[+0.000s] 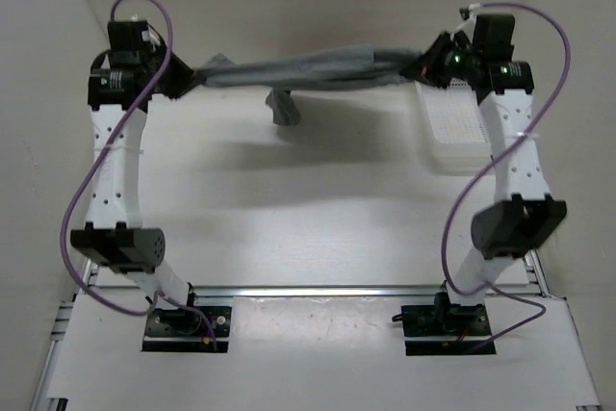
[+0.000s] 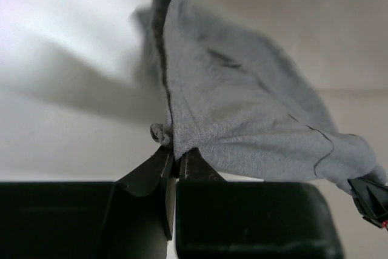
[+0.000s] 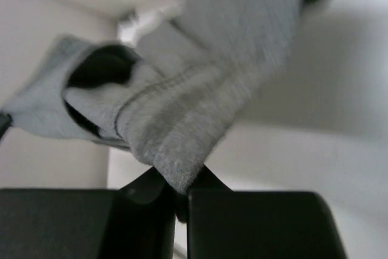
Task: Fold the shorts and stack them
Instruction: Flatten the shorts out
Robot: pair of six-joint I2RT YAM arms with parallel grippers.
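Edges: the table (image 1: 318, 218) is boxed in by pale walls (image 1: 38, 93) on the left, right and far sides; the arm bases sit on a rail at the near edge.
Open room: bare white tabletop shows between the two arms, from the near rail up to the cloth's shadow in the far half.
Far-right corner: a white mesh basket (image 1: 452, 137) stands on the table, partly hidden by the right arm.
Shorts: grey shorts (image 1: 308, 66) are strung in a bunched band across the far half of the table, lifted off it, running from left arm to right arm. One flap hangs down left of the middle, over its own shadow.
Shorts vs pincers: each end of the band runs straight into one gripper; the right end hangs near the basket's far-left corner.
Left gripper (image 2: 176, 157): near the far-left corner, tips pressed together on a gathered corner of the shorts; the cloth fans up and rightward from the pinch.
Right gripper (image 3: 179, 181): fingers squeezed onto a folded, stitched edge of the shorts; fabric bulges just above the tips.
Slack: the band sags a little between the grips.
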